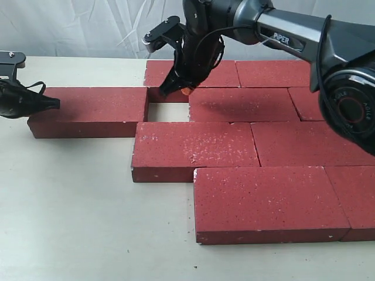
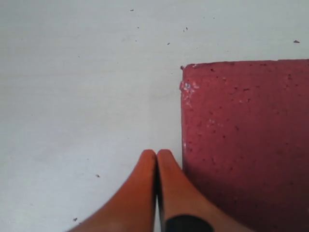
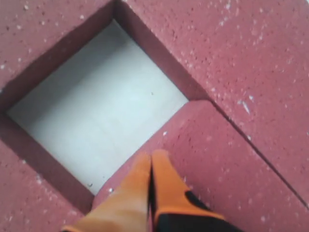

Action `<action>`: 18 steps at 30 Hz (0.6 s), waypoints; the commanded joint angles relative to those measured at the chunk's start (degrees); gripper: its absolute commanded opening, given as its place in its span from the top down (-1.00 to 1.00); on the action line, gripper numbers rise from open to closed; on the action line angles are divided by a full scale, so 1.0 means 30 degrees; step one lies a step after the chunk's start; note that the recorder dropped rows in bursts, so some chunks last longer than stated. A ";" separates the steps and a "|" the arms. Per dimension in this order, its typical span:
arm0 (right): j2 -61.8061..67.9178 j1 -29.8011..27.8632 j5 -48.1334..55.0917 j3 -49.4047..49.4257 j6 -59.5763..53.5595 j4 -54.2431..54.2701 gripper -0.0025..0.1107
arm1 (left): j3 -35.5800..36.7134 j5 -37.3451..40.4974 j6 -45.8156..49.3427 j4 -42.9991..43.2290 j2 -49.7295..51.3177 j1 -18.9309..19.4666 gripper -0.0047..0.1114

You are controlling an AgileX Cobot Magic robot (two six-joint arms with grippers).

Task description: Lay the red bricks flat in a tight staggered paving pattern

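Nine red bricks (image 1: 234, 146) lie flat on a pale bench (image 1: 70, 205) in staggered rows with their long sides touching, filling the middle and right of the exterior view; one loose brick (image 1: 88, 111) sits out at the left of its row, parted from the next brick by a small square gap (image 1: 169, 111) where bare bench shows; the left hand (image 1: 53, 104), its orange fingertips (image 2: 145, 174) pressed together and holding nothing, sits low at the loose brick's outer end, just beside a corner, contact unclear; the right hand (image 1: 176, 88), likewise pressed together and empty, hangs tilted over the gap's far edge, its fingertips (image 3: 161, 174) above a brick corner bordering the gap.
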 commanded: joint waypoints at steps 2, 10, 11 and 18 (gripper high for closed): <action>-0.1528 -0.0053 0.0368 0.1725 -0.0061 -0.0242 0.97 | -0.0032 0.0118 0.0000 0.0007 0.0038 -0.0134 0.92; -0.5582 -0.0053 -0.4480 0.9111 -0.0061 -0.0242 0.97 | -0.0032 0.0079 0.0000 0.0126 0.0038 -0.0765 0.92; -0.6164 -0.0053 -0.5447 1.0178 -0.0061 -0.0242 0.97 | -0.0032 0.0048 0.0000 0.0126 0.0038 -0.0900 0.92; -0.9400 -0.0053 -0.8742 1.5447 -0.0300 -0.0798 0.97 | -0.0032 -0.0176 0.0000 0.0176 0.0038 -0.0992 0.92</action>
